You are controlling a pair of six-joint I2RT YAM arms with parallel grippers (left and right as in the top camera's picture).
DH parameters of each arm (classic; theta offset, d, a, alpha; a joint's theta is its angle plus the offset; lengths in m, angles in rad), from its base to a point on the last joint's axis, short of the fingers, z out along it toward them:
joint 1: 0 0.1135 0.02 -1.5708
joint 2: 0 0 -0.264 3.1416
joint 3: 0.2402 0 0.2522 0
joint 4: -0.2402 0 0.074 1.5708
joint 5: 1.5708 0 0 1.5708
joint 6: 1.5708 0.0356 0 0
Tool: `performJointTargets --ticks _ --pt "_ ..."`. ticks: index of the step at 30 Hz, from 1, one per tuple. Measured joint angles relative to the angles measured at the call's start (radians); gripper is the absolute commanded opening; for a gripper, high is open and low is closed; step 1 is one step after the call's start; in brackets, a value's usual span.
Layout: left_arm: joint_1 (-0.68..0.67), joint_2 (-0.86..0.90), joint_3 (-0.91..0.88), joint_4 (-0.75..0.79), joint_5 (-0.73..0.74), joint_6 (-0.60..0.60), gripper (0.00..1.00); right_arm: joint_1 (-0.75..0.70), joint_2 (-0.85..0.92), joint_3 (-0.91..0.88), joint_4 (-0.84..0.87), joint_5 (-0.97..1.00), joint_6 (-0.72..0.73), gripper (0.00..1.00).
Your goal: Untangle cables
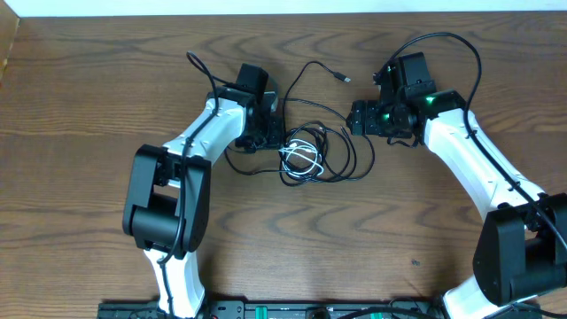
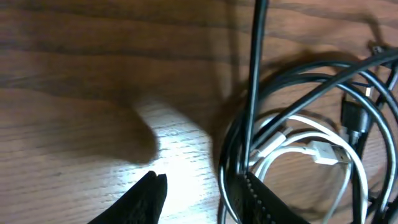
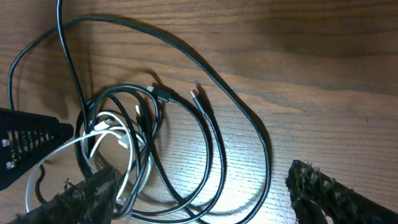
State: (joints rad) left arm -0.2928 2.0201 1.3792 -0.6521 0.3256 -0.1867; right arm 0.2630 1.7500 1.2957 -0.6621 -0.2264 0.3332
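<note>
Left claw point(image 1: 270, 140) with fingers apart at the cable heap; right claw point(image 1: 357, 120) spread wide just beside it.

Entry, as logged from my remote station: white cable point(image 1: 301, 159), short, coiled inside the loops of the black cables point(image 1: 341, 155), with the heap lying near the middle of the table point(image 1: 89, 106). On the left wrist view, the left claw's fingers point(image 2: 140, 202) are at the heap's edge with mostly bare wood between them, and nothing is clamped. One black strand leaves the heap toward the far edge and ends in a small plug point(image 1: 342, 79). On the right wrist view, the right claw's fingers point(image 3: 329, 193) flank a wide black loop without touching it.
</note>
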Motion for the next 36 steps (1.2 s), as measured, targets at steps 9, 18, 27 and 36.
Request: performJointTargets --ticks 9,18,27,36 --pt "-0.001 0.003 0.0 0.005 -0.018 0.0 0.4 0.0 0.0 0.0 -0.003 0.0 0.0 0.84" --pt "-0.039 0.032 0.0 0.028 -0.018 0.0 0.4 0.0 0.0 0.0 -0.006 0.0 0.0 0.84" --pt "-0.042 0.045 0.009 0.033 -0.015 -0.002 0.26 0.0 0.0 0.0 -0.006 0.002 0.0 0.85" --pt "-0.055 0.051 0.016 0.036 -0.014 -0.019 0.36 0.0 0.0 0.0 -0.006 0.003 0.0 0.85"
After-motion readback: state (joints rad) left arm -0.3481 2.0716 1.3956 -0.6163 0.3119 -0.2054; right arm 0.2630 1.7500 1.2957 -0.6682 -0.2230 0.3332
